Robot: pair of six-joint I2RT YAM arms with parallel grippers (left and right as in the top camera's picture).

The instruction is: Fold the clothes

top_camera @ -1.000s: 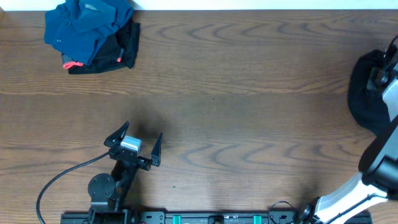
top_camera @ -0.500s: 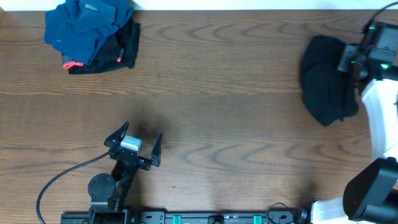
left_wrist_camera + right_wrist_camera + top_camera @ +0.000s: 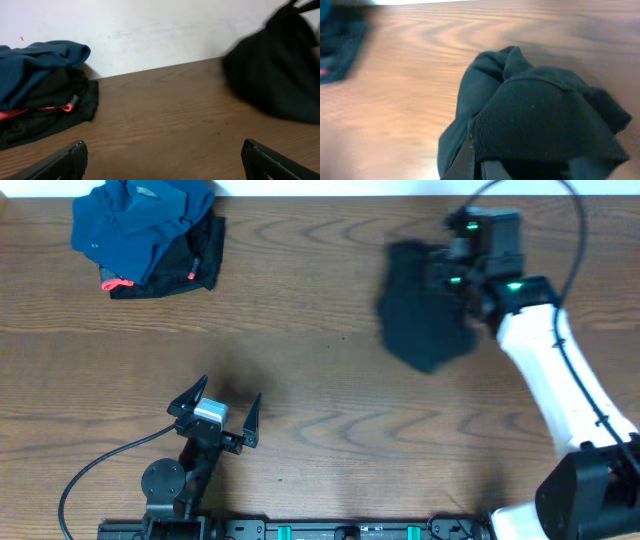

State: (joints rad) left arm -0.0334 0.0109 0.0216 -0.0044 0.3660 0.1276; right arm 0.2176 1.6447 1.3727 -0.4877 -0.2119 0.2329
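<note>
From overhead I see the black garment point(image 3: 425, 310) bunched into a dark lump at the table's point(image 3: 320, 380) far right-centre, just left of the right gripper point(image 3: 458, 278), which is clenched on its right edge. The right arm reaches diagonally from the near right corner towards the far side. The cloth is blurred, so no markings show. The left gripper point(image 3: 231, 387) sits near the front left, jaws spread wide and holding nothing, well apart from the garment. A dark blue garment point(image 3: 140, 225) on a small black piece point(image 3: 195, 265) lies at the far left corner. In the left wrist view, the garment point(image 3: 280, 70) hangs at the right, cut off by the frame; I cannot tell whether it touches the wood. In the right wrist view, folds of it point(image 3: 540, 130) cover the jaws, leaving only a finger's point(image 3: 466, 161) edge showing.
</note>
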